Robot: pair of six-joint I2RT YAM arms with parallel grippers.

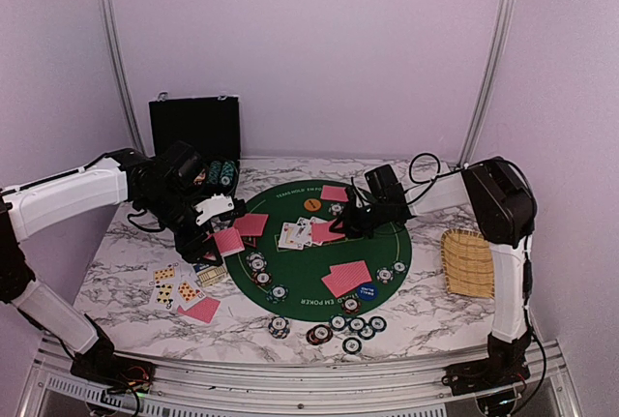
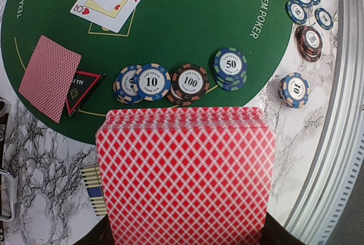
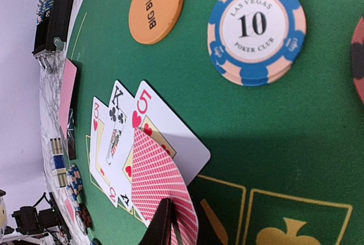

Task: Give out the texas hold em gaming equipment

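left end effector (image 1: 215,228) pinches card deck (image 2: 182,171) above chips (image 2: 151,81); right end effector (image 1: 353,222): grip on card (image 3: 165,191) unclear.

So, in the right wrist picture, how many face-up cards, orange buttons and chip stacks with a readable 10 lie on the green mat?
Face-up cards: 3
Orange Big Blind button: 1
Blue chip stack marked 10: 1
Total: 5
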